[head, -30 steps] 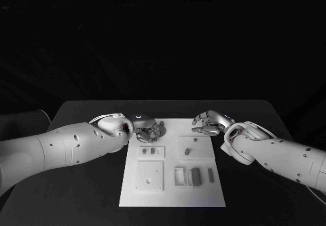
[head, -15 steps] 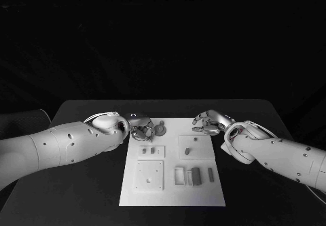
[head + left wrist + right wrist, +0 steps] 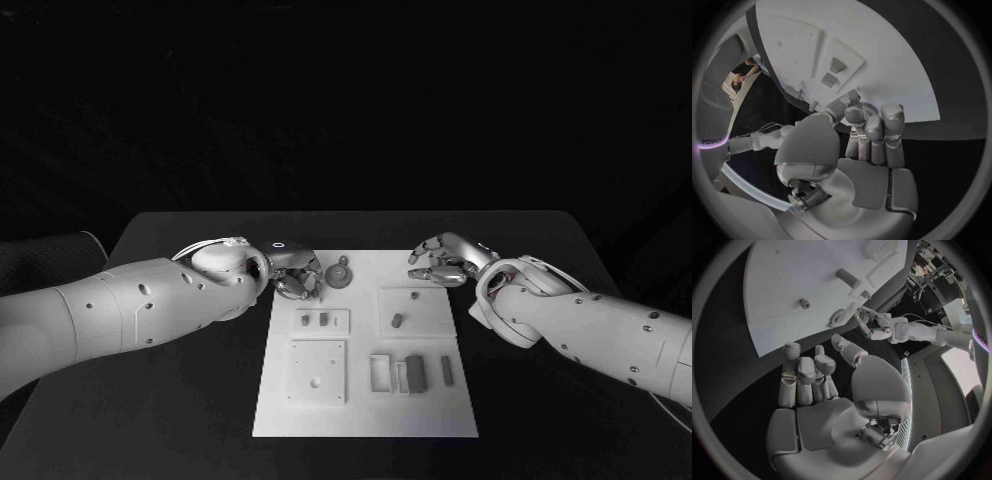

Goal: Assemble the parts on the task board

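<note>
The left hand (image 3: 293,272) has drawn back off the task board (image 3: 368,410) toward its far left corner, leaving a round part (image 3: 339,273) lying just beside its curled, empty fingers. The right hand (image 3: 444,260) hovers at the board's far right corner, fingers loosely apart, holding nothing.

Matte black rectangular tabletop (image 3: 173,400) with rounded far corners, bare dark surface running out to its left and right edges. Behind its far edge, a creased black cloth backdrop (image 3: 346,100) fills the whole rear. Room is dim, light falling mostly on the middle of the tabletop, edges fading to black.
</note>
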Controlling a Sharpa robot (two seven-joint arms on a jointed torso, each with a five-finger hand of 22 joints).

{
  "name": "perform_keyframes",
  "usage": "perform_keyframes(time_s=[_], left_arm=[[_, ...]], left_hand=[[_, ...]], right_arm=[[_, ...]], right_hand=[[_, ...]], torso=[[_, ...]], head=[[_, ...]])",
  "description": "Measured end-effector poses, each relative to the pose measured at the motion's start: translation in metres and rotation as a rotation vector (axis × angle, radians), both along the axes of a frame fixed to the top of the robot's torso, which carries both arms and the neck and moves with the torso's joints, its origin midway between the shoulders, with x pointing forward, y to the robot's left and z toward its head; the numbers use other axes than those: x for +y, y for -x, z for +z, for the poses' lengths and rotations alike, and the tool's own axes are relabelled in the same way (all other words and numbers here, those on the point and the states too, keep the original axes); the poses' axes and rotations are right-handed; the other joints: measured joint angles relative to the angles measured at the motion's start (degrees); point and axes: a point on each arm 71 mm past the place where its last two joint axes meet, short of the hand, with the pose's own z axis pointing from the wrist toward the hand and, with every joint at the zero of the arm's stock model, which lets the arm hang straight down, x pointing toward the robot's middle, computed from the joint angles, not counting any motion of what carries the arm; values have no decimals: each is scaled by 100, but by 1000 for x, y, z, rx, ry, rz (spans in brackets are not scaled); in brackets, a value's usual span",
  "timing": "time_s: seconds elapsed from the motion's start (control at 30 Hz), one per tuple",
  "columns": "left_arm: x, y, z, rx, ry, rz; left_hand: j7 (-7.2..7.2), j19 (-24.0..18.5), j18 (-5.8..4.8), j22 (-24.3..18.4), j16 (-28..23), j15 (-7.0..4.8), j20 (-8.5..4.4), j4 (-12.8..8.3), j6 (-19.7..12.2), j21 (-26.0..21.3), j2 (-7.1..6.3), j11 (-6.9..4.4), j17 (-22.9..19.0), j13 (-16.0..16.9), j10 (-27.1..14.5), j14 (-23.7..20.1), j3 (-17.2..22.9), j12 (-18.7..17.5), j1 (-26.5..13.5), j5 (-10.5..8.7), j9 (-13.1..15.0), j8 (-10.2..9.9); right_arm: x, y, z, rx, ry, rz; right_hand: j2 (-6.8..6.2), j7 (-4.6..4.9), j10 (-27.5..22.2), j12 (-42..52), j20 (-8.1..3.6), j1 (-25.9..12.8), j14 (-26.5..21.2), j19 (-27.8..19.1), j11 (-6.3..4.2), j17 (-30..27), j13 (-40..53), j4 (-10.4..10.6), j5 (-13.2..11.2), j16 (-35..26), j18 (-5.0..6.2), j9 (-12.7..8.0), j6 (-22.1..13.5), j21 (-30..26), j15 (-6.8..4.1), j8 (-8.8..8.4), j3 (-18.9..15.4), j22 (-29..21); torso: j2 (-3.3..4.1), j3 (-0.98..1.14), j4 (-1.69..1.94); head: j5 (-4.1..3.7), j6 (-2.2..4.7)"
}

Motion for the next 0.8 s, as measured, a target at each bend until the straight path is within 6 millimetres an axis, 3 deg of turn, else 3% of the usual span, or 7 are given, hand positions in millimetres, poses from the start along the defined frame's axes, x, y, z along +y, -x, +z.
perform_keyframes(time_s=[0.8], left_arm=[[-9,0,-2,17,-7,-16]], left_hand=[[3,0,0,-2,23,1,0,-8,-3,0,-8,0,-5,-9,0,-1,-7,0,8,0,11,18]], right_arm=[[0,0,0,0,0,0]], right_hand=[[0,21,1,0,2,0,12,-1,-1,0,0,0,0,0,0,4,-3,0,-11,0,0,0]], torso=[[0,5,-2]], head=[[3,-1]])
